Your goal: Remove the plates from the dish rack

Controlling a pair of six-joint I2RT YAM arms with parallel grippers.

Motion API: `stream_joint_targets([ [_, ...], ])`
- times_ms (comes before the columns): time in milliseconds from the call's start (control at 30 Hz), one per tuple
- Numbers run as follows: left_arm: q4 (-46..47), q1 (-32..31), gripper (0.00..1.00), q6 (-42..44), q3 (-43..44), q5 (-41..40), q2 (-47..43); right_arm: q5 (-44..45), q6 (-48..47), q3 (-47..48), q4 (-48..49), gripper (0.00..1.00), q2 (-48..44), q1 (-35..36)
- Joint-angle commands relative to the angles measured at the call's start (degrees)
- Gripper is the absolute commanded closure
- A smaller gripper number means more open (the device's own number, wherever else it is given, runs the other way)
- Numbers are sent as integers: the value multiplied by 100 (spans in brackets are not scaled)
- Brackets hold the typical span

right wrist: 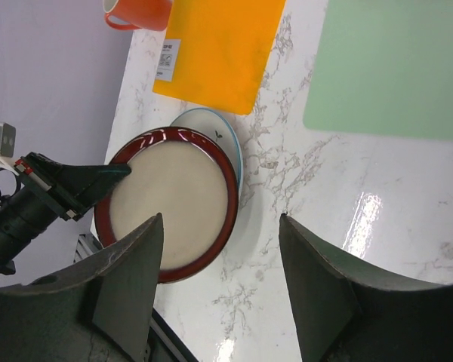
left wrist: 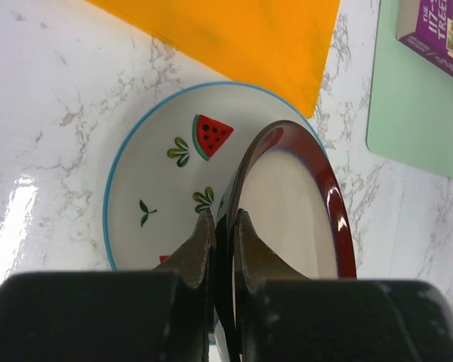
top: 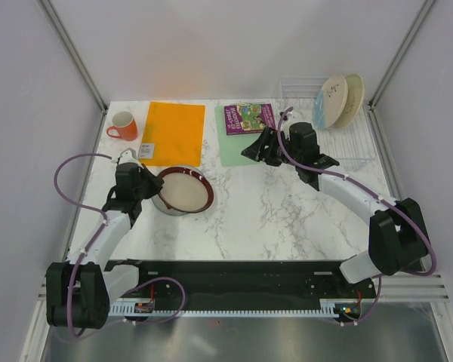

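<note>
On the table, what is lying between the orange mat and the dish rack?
In the top view, a light green mat lies between the orange mat and the dish rack, with a purple book on its far end.

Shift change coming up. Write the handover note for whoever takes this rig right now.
Left hand: shut on the rim of the maroon-rimmed plate, held tilted over the watermelon plate, which lies flat on the table beside the orange mat.
Right hand: open and empty, above the marble near the green mat.
Done: one plate is out and down; a second is out of the rack but not yet released.
Left: set the maroon-rimmed plate down, then take the sprig plate and the beige plate, both standing in the dish rack at the far right.
</note>
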Motion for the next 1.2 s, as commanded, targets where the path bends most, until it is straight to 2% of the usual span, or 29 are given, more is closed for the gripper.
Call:
stream_joint_targets([
  [0,1109,50,98,-99,-142,-383,-223,-217,-168,-31,10,31,-112,-93],
  [300,1514,59,97,-38,-459,-393,268,-350,-274,4,-60,30,-15,-146],
  [567,1830,59,89,-29,-547,-745,751,-481,-292,21,-78,30,99,-155],
  [700,1839,59,82,15,-381,-578,1155,-517,-327,83,-139,30,143,-172],
  [867,1655,59,78,33,-257,-349,1358,-473,-414,144,-245,29,143,-207],
  [967,1558,59,72,-3,-292,-279,1271,-455,-458,162,-298,29,160,-234],
  [1133,1496,50,65,-134,-450,336,1033,-437,-502,241,-368,29,231,-269],
  [1167,1487,50,59,-135,-459,397,1007,-438,-529,267,-377,29,257,-278],
])
